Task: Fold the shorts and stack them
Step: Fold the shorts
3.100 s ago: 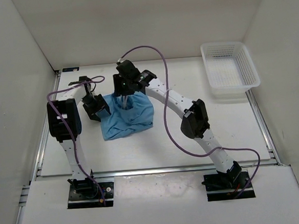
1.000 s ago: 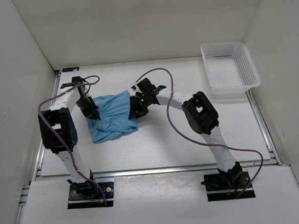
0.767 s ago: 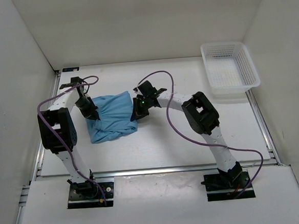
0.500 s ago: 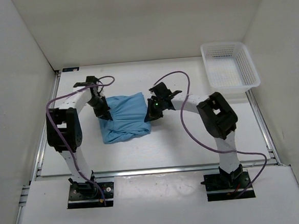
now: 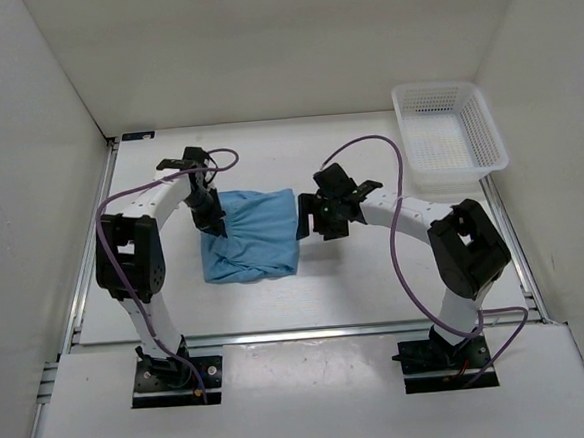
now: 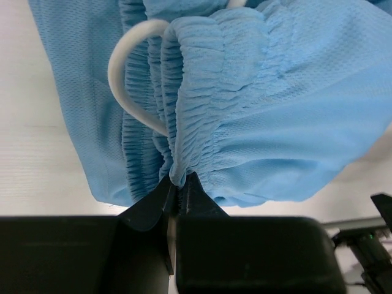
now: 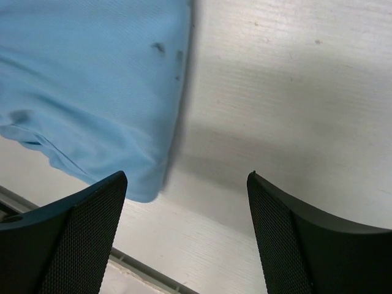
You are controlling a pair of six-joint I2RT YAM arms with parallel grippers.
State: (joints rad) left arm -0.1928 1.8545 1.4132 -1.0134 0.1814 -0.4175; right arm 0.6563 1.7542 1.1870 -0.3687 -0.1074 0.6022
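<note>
At the left, the left gripper is closed in a tight pinch on the gathered waistband of the shorts, which lie bunched on the table between the arms. Any pull from that one small hold could drag the whole cloth or slip off the elastic. At the right, the right gripper stands wide and empty at the fabric's edge, where closing might catch only one layer.
</note>
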